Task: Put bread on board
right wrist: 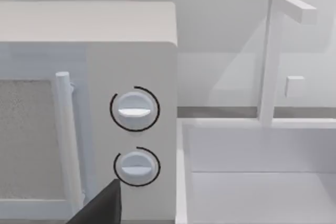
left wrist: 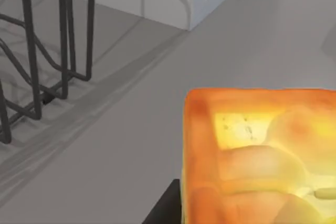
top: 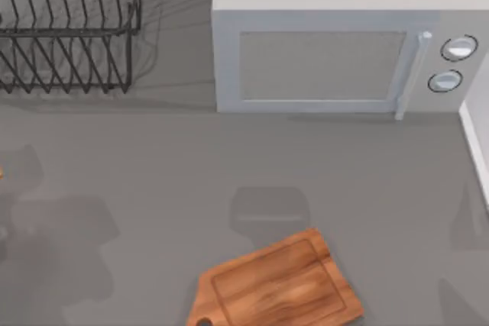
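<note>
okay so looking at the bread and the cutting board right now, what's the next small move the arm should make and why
Probably carry the bread toward the top view's right, to the board. The left wrist view shows the slice close up against the camera, apparently held, with a dark finger beside it. The board lies bare near the table's front edge, right of centre, so nothing blocks a placement there.

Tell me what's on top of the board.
Nothing lies on the board; its visible wood is bare, though its lower edge is cut off. The bread shows close in the left wrist view.
</note>
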